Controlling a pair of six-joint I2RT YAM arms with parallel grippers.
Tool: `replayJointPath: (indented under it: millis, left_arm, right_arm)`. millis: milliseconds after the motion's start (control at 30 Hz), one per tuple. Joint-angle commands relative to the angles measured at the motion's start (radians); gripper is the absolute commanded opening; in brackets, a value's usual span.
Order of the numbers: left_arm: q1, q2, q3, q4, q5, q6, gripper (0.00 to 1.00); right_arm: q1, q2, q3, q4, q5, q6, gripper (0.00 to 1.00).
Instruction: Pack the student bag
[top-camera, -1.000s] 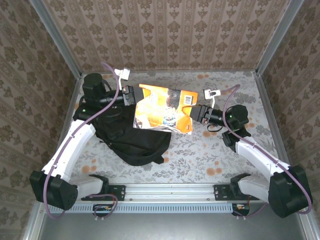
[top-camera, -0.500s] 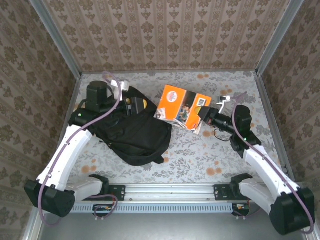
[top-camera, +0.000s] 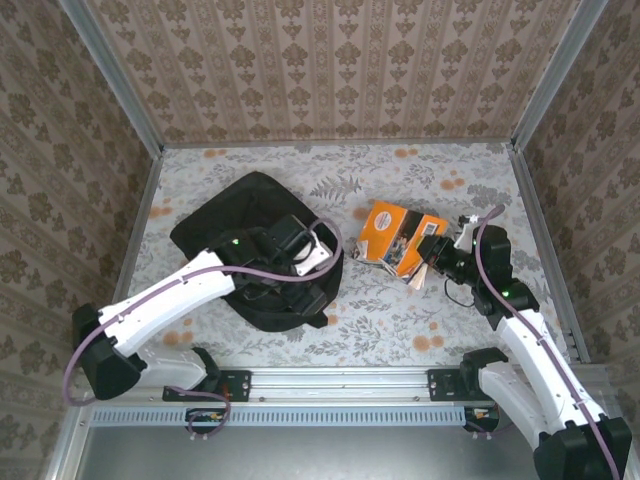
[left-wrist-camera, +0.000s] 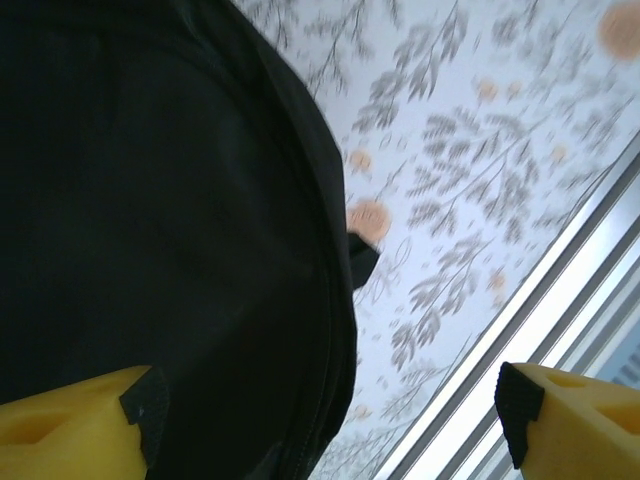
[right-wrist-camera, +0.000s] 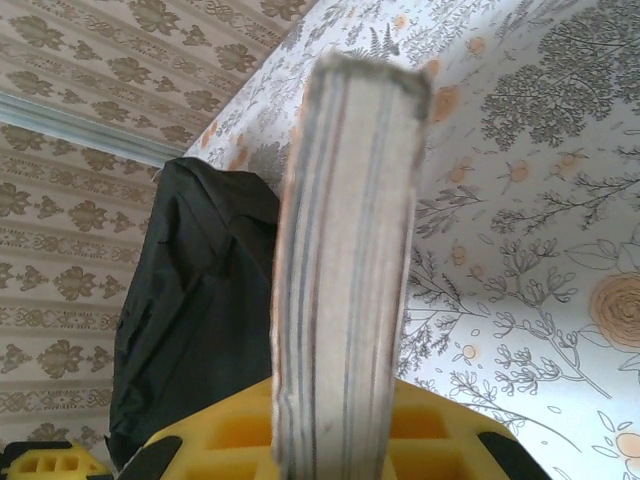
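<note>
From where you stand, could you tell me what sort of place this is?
Likely a staged robot test booth rather than a home: wallpapered panels in metal framing, a floral tabletop, and left arm and right arm on a rail.

Top cam sits high over the near side of the table (top-camera: 400, 310) and looks down on the whole thing, so that's the wide shot. Left wrist cam is right up against the student bag (left-wrist-camera: 150, 200), facing past it to the tabletop. Right wrist cam stares along a book (right-wrist-camera: 345, 250) edge, super close, with the bag behind. All three catch the bag and the floral tabletop.
</note>
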Motion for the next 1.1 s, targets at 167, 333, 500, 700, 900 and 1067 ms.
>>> replayJointPath:
  millis: [167,333,500,700,900,1067]
  left_arm:
    - [-0.041,0.090,0.020,-0.155,-0.156,0.069,0.84]
    - [-0.041,0.101,0.006,-0.130,-0.127,0.072,0.81]
    - [-0.041,0.106,-0.004,-0.127,-0.120,0.075,0.76]
    - [-0.042,0.123,-0.027,-0.133,-0.119,0.091,0.67]
    - [-0.043,0.141,-0.037,-0.134,-0.139,0.094,0.63]
    - [-0.041,0.164,-0.029,-0.095,-0.165,0.110,0.54]
  right_arm:
    - [-0.018,-0.016,-0.014,0.039,-0.055,-0.008,0.00]
    - [-0.033,-0.021,-0.028,0.033,-0.069,-0.005,0.00]
    - [-0.043,-0.020,-0.048,0.048,-0.083,0.013,0.00]
    - [-0.052,-0.010,-0.066,0.067,-0.088,0.032,0.00]
    - [-0.059,0.003,-0.069,0.075,-0.098,0.041,0.00]
    - [-0.061,0.003,-0.079,0.083,-0.101,0.053,0.00]
